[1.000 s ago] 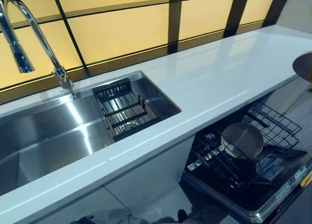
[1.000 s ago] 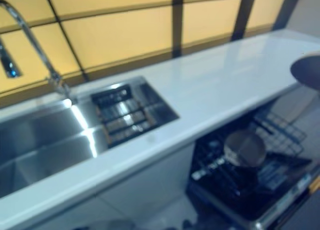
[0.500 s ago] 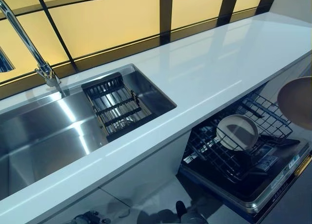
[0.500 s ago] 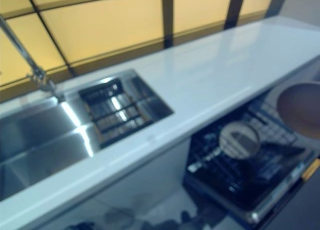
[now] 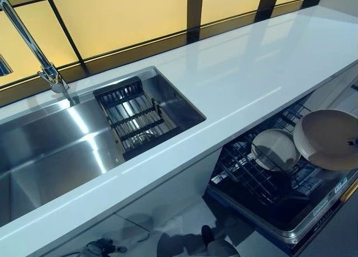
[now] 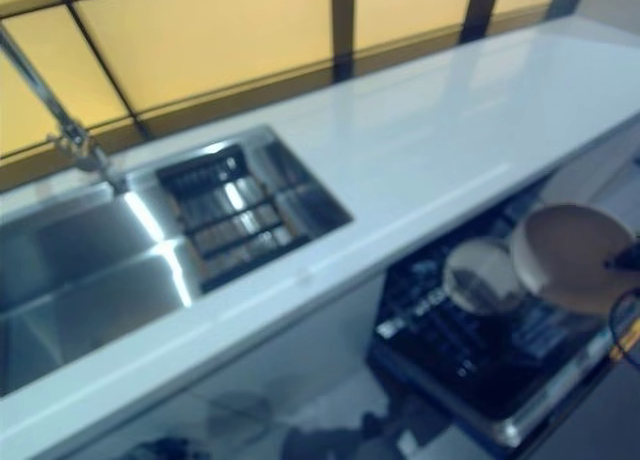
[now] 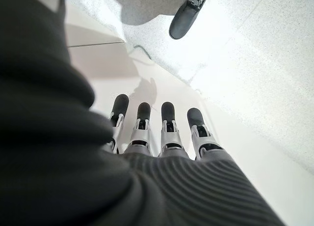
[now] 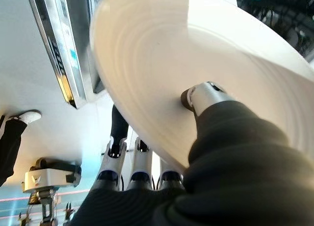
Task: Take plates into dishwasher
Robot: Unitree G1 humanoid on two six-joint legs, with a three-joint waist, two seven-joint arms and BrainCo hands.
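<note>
- Right hand point(image 8: 147, 172): thumb and fingers pinch the beige plate point(image 5: 327, 138) over the dishwasher rack point(image 5: 246, 176).
- Tilt it upright, slot it beside the racked plate point(image 5: 274, 150).
- Left hand point(image 7: 157, 137): fingers straight, idle.
</note>
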